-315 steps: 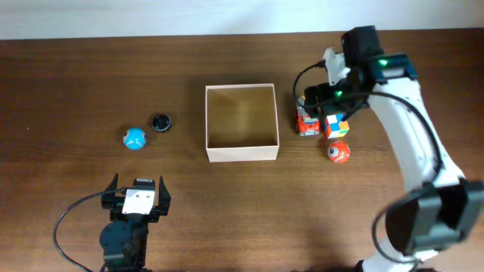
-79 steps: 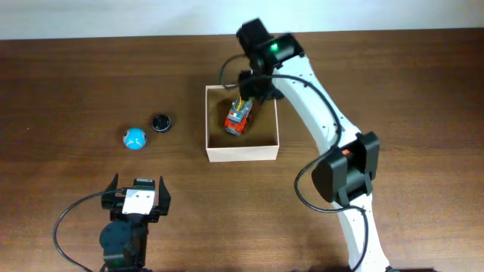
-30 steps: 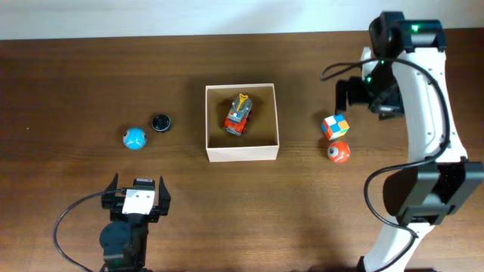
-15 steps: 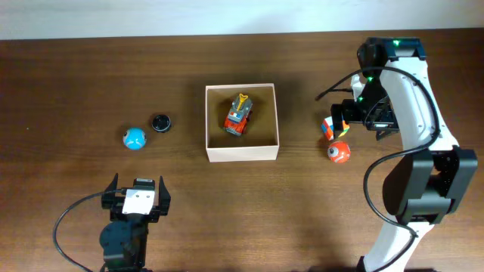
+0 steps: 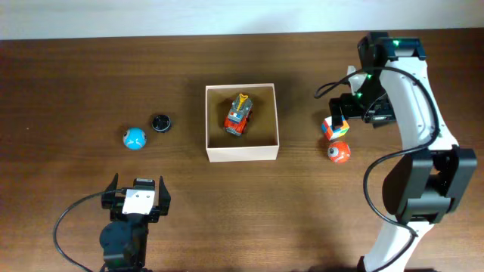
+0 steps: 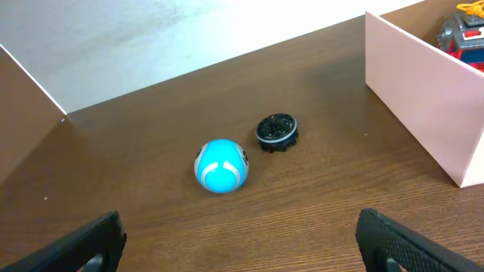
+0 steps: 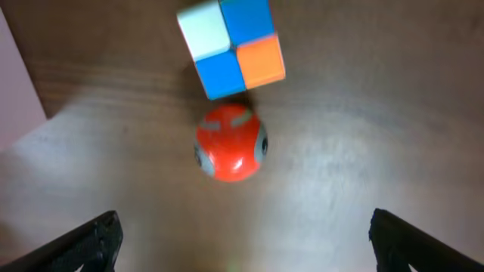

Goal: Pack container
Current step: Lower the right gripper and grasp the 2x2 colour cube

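The container (image 5: pixel 216 156), a square cream-walled box with a tan floor, sits mid-table with a red-orange toy truck (image 5: pixel 239 115) inside. To its right lie a multicoloured cube (image 5: pixel 336 128) and an orange-red ball (image 5: pixel 339 152). My right gripper (image 5: pixel 338 113) hovers open over the cube; in the right wrist view the cube (image 7: pixel 231 45) and ball (image 7: pixel 231 143) lie ahead of the wide-apart fingertips (image 7: pixel 246 245). My left gripper (image 5: pixel 137 181) rests open near the front edge. Its view shows a blue ball (image 6: pixel 221 165), a black cap (image 6: pixel 277 131) and the container wall (image 6: pixel 423 98).
The blue ball (image 5: pixel 134 138) and black cap (image 5: pixel 160 122) lie left of the container on the brown wooden table. The right arm (image 5: pixel 412 98) arches over the table's right side. A white wall runs along the far edge.
The right gripper has moved right and toward the front, coming over the cube. The left arm and both balls have stayed put, but the toy truck is now in the container.
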`<action>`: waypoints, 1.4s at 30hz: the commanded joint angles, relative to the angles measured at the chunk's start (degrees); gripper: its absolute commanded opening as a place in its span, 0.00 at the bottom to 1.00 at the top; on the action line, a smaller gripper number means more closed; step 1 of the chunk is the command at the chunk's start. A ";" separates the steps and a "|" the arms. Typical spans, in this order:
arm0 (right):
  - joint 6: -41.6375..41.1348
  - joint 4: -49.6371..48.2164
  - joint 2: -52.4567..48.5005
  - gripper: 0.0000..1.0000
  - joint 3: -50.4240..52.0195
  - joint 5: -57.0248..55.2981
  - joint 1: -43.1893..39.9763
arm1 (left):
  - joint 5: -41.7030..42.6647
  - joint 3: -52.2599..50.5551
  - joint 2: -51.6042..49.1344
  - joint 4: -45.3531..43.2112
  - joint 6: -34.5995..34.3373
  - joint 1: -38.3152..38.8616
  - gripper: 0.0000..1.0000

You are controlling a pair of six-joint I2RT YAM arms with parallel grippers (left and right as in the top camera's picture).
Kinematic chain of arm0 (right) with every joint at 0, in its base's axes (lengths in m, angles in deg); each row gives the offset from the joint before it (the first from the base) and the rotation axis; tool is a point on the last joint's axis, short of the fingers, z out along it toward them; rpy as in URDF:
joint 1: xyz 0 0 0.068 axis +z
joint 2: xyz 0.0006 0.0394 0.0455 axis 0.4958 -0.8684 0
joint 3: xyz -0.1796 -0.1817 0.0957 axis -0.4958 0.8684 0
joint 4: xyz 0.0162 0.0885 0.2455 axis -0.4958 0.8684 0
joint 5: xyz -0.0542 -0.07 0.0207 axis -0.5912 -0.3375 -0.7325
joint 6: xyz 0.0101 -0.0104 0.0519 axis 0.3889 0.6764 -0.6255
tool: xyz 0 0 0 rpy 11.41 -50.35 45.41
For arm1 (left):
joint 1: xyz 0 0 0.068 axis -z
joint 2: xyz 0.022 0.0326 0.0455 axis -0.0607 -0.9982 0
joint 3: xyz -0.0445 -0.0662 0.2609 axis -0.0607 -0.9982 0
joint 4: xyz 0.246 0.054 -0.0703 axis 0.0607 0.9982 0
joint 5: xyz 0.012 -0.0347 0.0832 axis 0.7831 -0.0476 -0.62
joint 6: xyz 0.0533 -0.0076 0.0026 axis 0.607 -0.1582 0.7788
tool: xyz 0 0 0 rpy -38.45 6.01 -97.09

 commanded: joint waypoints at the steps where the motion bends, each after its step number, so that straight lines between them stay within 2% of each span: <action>1: 5.57 -2.62 -3.43 0.99 1.11 -0.55 0.04 | -0.33 -0.33 0.28 0.04 0.68 -0.24 0.99; 7: 6.58 -6.67 -6.32 0.99 1.14 -1.27 0.55 | -0.33 -0.33 0.28 0.04 0.68 -0.24 0.99; 17: 17.70 -11.54 -8.22 0.99 1.16 -0.76 0.98 | -0.33 -0.33 0.28 0.04 0.68 -0.24 0.99; 42: 17.38 -13.66 -14.27 0.99 1.16 0.13 3.54 | -0.33 -0.33 0.28 0.04 0.68 -0.24 0.99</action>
